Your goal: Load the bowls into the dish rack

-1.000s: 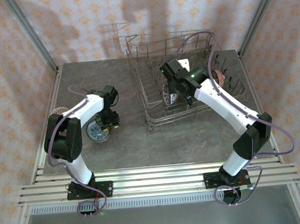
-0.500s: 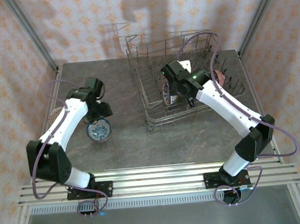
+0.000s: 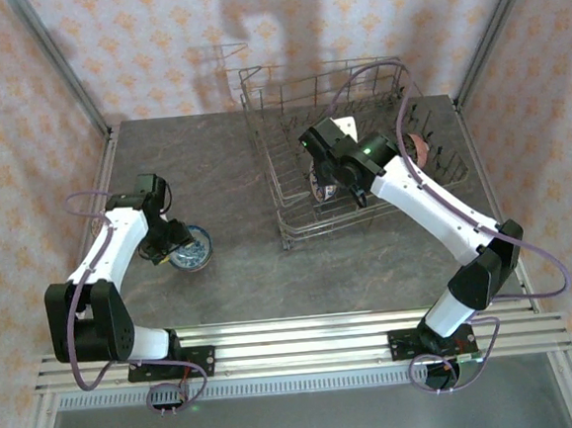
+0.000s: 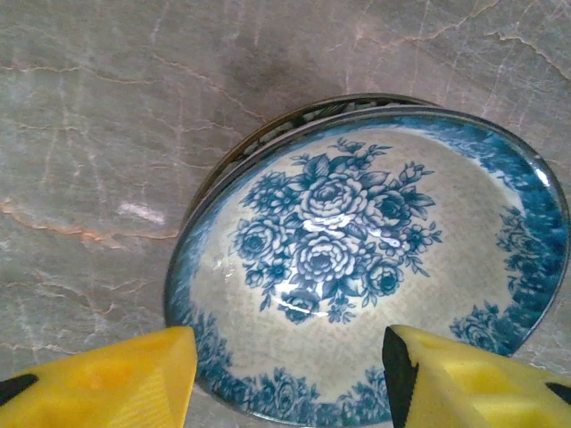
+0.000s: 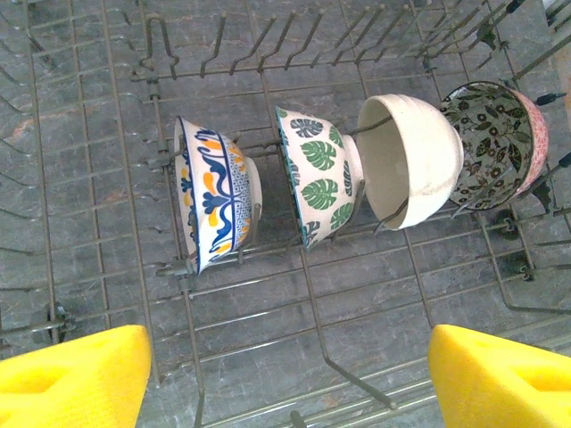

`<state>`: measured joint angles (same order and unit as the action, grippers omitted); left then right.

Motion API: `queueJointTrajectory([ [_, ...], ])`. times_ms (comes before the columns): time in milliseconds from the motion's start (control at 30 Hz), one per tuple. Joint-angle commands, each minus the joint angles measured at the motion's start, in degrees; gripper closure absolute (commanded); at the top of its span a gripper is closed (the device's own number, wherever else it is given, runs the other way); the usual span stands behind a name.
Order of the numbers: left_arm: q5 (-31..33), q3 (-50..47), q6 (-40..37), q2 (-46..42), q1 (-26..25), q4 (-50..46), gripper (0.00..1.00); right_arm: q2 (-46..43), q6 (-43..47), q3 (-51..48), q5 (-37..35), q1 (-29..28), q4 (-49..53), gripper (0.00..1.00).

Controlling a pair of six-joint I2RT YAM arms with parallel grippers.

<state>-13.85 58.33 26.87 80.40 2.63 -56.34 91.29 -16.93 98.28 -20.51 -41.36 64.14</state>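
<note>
Blue-rose bowl (image 4: 357,259) sat right way up on the grey stone-look worktop (image 4: 89,134), left of the dish rack (image 3: 297,228) and well apart from it. The left end effector (image 4: 290,361) hung at the bowl's edge, jaws parted and gripping nothing, with the near rim showing between its yellow fingers (image 4: 116,379). A darker latticed rim (image 4: 285,125) poked out behind the bowl. Maybe a second one underneath, couldn't tell.

So the step in hand looked like picking this one up. The next move would probably need one finger inside the rim and one outside, then a firm pinch before any lift.

Over in the rack, four bowls already stood on edge between the tines (image 5: 268,45): a blue-and-orange bowl (image 5: 214,205), a leaf-print bowl (image 5: 317,174), a cream bowl (image 5: 410,156) and a dark floral bowl (image 5: 491,147). The right end effector (image 5: 290,357) hovered above them, jaws wide and empty.

Versus a second before, the left arm had swung out to the left and come at the bowl from that side. The bowl hadn't budged, and the right arm had barely shifted.
</note>
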Motion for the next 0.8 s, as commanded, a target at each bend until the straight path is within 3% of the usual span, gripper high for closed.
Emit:
queueJointTrajectory([
  [0, -2.3, -0.3, -1.3, 1.0, 0.2, 2.5, 0.41, 0.2, -1.2, 1.6, -1.7, -0.5, 2.3, 0.19],
  [433, -1.5, -4.6, -1.7, 1.8, 0.9, 5.3, 0.38, 1.1, -1.1, 2.1, -1.3, -0.6, 2.4, 0.19],
  [767, -3.6, -5.6, -2.0, -3.0, 0.9, 8.1, 0.36, 1.6, -1.2, 2.6, -1.4, -1.1, 2.8, 0.19],
])
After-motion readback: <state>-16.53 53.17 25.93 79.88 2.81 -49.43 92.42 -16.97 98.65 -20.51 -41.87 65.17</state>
